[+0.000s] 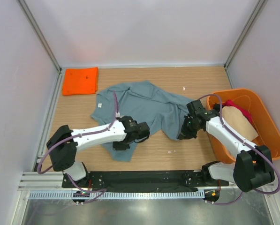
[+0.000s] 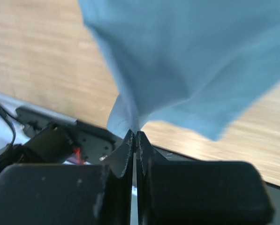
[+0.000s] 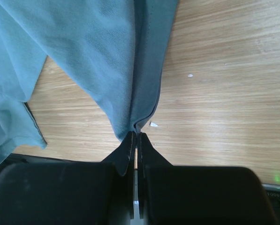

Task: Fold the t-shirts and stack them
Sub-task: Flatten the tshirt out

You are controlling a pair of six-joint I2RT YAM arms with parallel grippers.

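Observation:
A large grey-blue t-shirt (image 1: 144,105) lies crumpled across the middle of the wooden table. My left gripper (image 1: 125,140) is shut on its near left edge; in the left wrist view the cloth (image 2: 191,61) rises from the closed tips (image 2: 135,136). My right gripper (image 1: 184,131) is shut on its near right edge; the right wrist view shows the cloth (image 3: 107,61) pinched at the tips (image 3: 135,136). A folded orange t-shirt (image 1: 80,80) lies flat at the far left. Beige (image 1: 236,123) and red (image 1: 240,108) shirts lie in the tub.
A rigid orange plastic tub (image 1: 271,126) stands at the right edge, beside my right arm. White enclosure walls surround the table (image 1: 177,154). A black base rail (image 1: 144,180) runs along the near edge.

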